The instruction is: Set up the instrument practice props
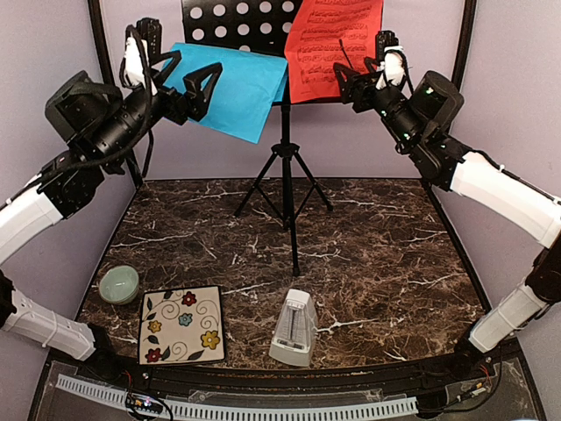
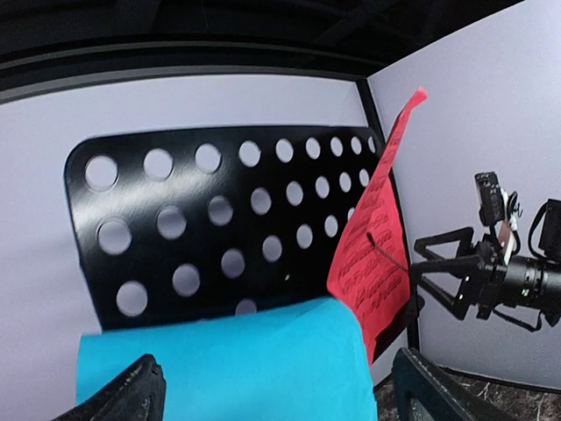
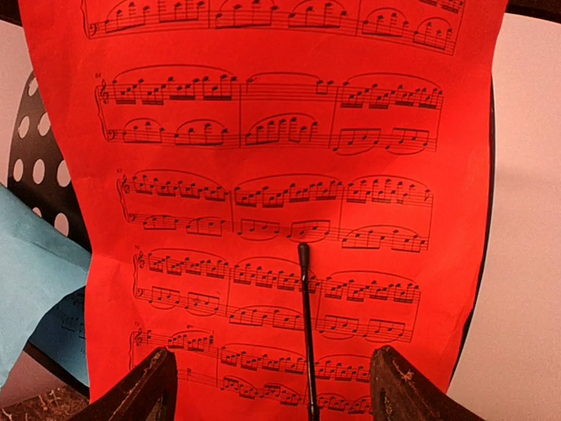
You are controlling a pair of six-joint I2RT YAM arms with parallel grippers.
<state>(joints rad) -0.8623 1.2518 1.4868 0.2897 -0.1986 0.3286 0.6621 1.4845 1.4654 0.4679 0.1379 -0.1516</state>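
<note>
The black tripod music stand [image 1: 287, 175] stands mid-table, and its perforated desk [image 1: 237, 19] is at the top. The red music sheet [image 1: 333, 39] rests upright on the desk's right side, with a thin black page-holder rod [image 3: 304, 324] across it. The blue sheet [image 1: 230, 83] droops off the desk's left ledge. My left gripper [image 1: 188, 79] is open and the blue sheet [image 2: 228, 360] lies behind its fingers. My right gripper [image 1: 348, 83] is open, just in front of the red sheet [image 3: 280, 175]. The white metronome [image 1: 294, 329] stands at the front.
A pale green bowl [image 1: 118, 283] and a flower-patterned tile [image 1: 182, 324] lie at the front left of the marble table [image 1: 377, 263]. The stand's tripod legs [image 1: 294, 237] spread over the middle. Grey walls close in the back and sides.
</note>
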